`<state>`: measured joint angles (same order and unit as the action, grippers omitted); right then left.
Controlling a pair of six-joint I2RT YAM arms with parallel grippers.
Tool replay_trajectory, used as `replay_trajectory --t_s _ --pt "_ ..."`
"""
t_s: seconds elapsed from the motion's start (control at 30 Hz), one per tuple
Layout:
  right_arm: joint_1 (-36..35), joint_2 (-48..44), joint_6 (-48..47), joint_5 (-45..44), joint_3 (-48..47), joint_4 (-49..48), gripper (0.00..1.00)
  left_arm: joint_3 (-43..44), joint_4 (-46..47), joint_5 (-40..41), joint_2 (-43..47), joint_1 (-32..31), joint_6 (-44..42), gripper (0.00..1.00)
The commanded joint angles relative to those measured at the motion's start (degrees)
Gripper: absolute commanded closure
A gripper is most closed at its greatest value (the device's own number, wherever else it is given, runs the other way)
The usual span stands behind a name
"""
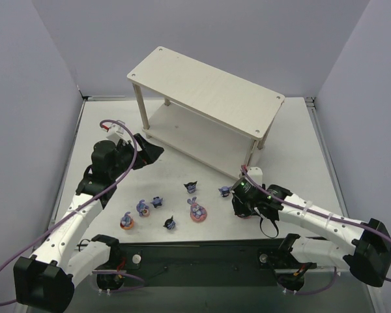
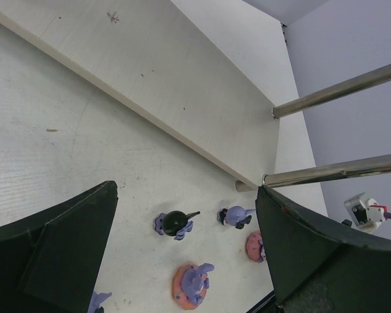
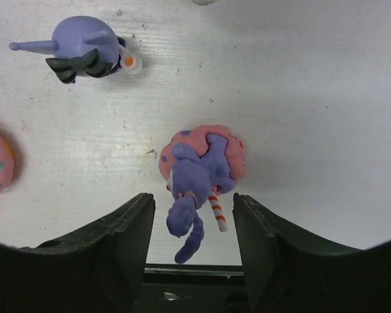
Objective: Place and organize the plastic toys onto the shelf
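Observation:
A purple rabbit (image 3: pixel 199 171) on a pink round base stands on the table between my right gripper's (image 3: pixel 193 199) open fingers, with a gap on each side. In the top view my right gripper (image 1: pixel 245 201) hides this rabbit. A blue pointy-eared figure (image 3: pixel 85 47) stands just beyond it. Other plastic toys lie scattered in front of the shelf (image 1: pixel 208 88): a rabbit on a pink base (image 1: pixel 197 211), dark blue figures (image 1: pixel 191 187) (image 1: pixel 169 223), and one on an orange base (image 1: pixel 126 222). My left gripper (image 1: pixel 146 151) hovers wide open and empty near the shelf's left end.
Through my left gripper's (image 2: pixel 186 189) fingers I see the shelf's lower board (image 2: pixel 150 72), two round legs (image 2: pixel 332 173), a dark figure (image 2: pixel 176 223) and a rabbit (image 2: pixel 192 283). Grey walls enclose the table on three sides. Both arm bases sit along the near edge.

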<state>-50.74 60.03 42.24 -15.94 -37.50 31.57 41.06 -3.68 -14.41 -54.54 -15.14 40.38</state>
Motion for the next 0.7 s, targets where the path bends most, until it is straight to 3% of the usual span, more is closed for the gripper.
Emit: replay_trajectory --t_s 0.0,0.17,0.27,0.33,0.5,0.67 --pt "-1.11 2.98 1.00 -4.27 0.14 -0.54 0.51 0.08 2.63 -0.88 0.05 0.63 0.66 0.03" --pt "-1.73 4.57 1.62 -3.92 -0.12 -1.34 0.66 -0.01 2.63 -0.79 -0.04 0.72 0.49 0.03" --pt "-1.99 4.92 1.62 -3.48 0.05 -1.16 0.90 -0.10 2.54 -0.70 -0.12 0.72 0.40 0.03" --pt "-1.99 4.57 1.62 -3.30 -0.03 -1.08 0.98 -0.10 2.54 -0.79 -0.21 0.63 0.31 0.03" --pt "-1.99 2.46 0.39 -3.22 -2.84 1.38 1.00 -0.10 2.45 -0.97 -0.21 0.63 0.31 0.03" --pt "-1.99 -1.83 -4.52 -3.30 -11.80 6.30 1.00 -0.10 2.19 -1.23 -0.30 0.72 0.22 0.03"
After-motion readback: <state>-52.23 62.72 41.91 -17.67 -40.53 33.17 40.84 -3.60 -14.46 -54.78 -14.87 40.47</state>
